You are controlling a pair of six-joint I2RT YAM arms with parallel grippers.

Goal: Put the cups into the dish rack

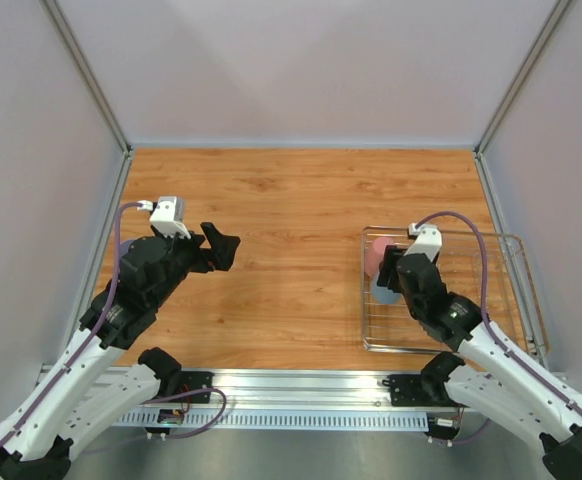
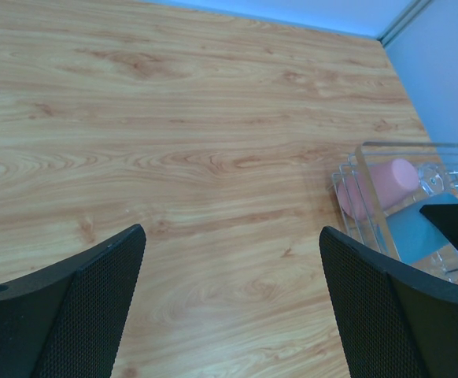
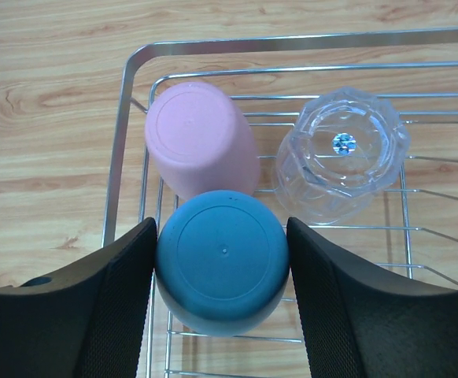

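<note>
Matt plastic blue cup (image 3: 223, 256), clear glass tumbler (image 3: 341, 157), shiny metal rack (image 3: 292, 41)

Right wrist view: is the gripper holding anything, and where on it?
Yes: the right gripper clamps the blue cup by its side walls, one finger each side. The left gripper is open and empty.

This looks like a robotics lab test cell: a wood-grain bench (image 1: 271, 210) closed in by plain pale wall panels (image 1: 311, 70) on metal frame posts (image 1: 86, 75), with the left arm (image 1: 131, 290) and the right arm (image 1: 491, 350) bolted to an aluminium rail (image 1: 301, 385).
</note>
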